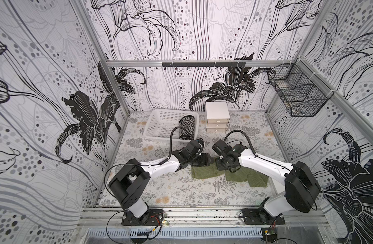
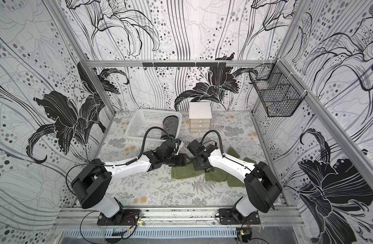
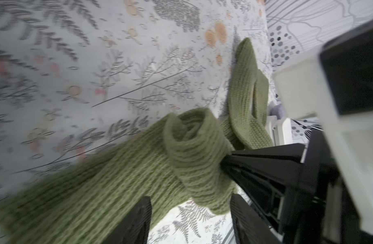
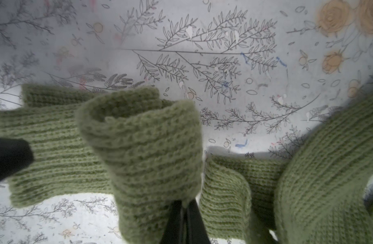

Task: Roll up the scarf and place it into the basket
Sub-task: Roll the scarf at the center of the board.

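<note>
The scarf (image 1: 203, 172) is olive green knit and lies in loose folds on the patterned table, from the middle toward the right edge (image 2: 234, 179). One end of it is curled into a short loose roll (image 4: 143, 147). My right gripper (image 4: 182, 206) is shut on the edge of that roll (image 3: 194, 152), and in both top views it stands over the scarf (image 1: 222, 166) (image 2: 199, 165). My left gripper (image 3: 189, 202) is open just beside the roll, with only the scarf's edge and table between its fingers (image 1: 206, 160). The white perforated basket (image 1: 153, 124) sits at the back left (image 2: 139, 123).
A rolled black-and-white zigzag cloth (image 1: 186, 126) lies in the basket's right side. A small white drawer unit (image 1: 217, 117) stands to the right of the basket. A black wire mesh basket (image 1: 297, 93) hangs on the right wall. A hook rail (image 1: 203, 64) crosses the back wall.
</note>
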Available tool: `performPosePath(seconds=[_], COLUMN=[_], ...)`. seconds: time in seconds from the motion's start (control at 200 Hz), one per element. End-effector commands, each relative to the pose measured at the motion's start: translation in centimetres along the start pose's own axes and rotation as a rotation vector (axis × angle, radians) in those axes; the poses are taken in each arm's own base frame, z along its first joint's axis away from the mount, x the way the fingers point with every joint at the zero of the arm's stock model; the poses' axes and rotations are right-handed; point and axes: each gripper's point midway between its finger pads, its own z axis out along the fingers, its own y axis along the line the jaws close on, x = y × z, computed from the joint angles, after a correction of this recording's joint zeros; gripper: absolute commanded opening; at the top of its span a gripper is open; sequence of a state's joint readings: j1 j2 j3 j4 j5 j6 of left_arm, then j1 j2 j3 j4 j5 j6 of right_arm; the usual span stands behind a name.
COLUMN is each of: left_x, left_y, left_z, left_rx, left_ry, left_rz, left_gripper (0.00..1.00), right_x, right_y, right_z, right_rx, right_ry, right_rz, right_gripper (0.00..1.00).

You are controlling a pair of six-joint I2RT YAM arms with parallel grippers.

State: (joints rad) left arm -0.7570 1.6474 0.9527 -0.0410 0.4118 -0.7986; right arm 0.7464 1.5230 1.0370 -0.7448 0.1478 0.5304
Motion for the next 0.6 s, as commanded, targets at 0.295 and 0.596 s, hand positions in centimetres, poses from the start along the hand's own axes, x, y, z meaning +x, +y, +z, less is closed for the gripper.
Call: performPosePath(seconds=[0.295, 0.596], left_x=[-0.1, 0.6], left_y=[-1.0, -0.3], left_z=[3.0, 4.9], left_rx=[0.043, 0.043], left_ry=[0.022, 0.049], left_rz=[-0.042, -0.07], left_gripper=[0.55, 0.5], right_x=[-0.1, -0.8], right_y=[-0.1, 1.8], right_z=[-0.5, -1.0], right_rx=[-0.002, -0.113], right_ry=[-0.04, -0.076], right_rz=[0.045, 0.072], right_gripper=[0.0, 0.0])
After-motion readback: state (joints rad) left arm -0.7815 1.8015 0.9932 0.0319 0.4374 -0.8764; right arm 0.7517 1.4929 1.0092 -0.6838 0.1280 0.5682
